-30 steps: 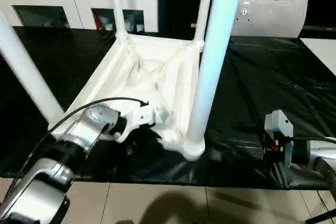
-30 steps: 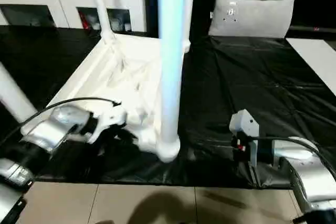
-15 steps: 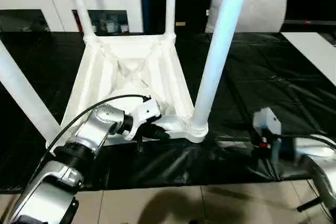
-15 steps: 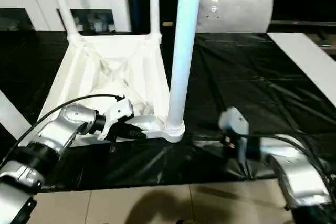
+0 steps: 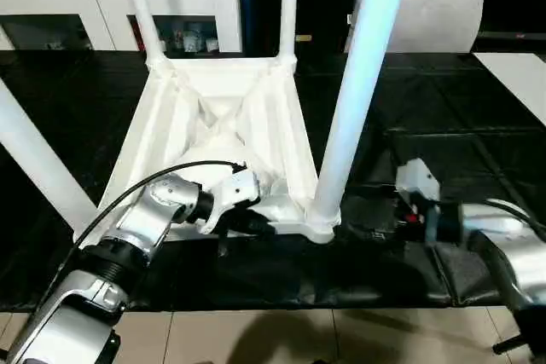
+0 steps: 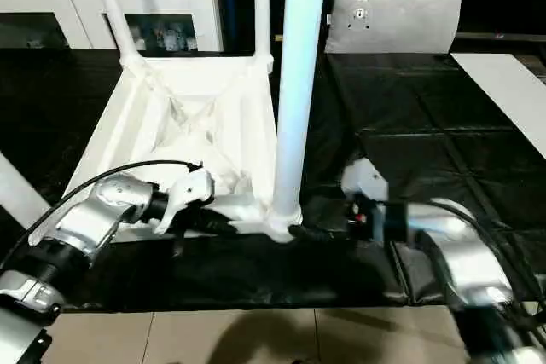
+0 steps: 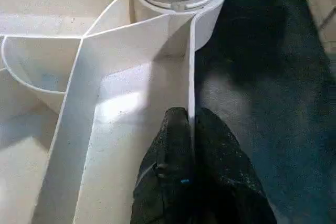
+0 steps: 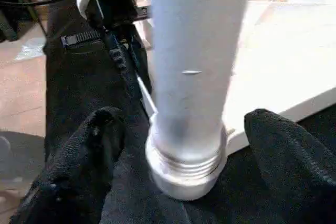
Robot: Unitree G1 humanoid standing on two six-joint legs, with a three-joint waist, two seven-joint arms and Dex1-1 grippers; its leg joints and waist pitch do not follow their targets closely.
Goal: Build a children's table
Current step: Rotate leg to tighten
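We have the tabletop [image 5: 223,125] upside down on the black sheet [image 5: 444,117], four legs [image 5: 358,83] standing in their sockets; left tool [image 7: 190,145] pinches its near rim, right tool [image 8: 181,145] spreads wide around the near leg's base, perhaps to seat it

Leg [image 5: 363,83] tops cut off — cabinet [image 5: 102,6] contents blurred

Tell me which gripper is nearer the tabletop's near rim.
Left. The left gripper is clamped on the tabletop's rim; the right gripper straddles the corner leg, beside it.
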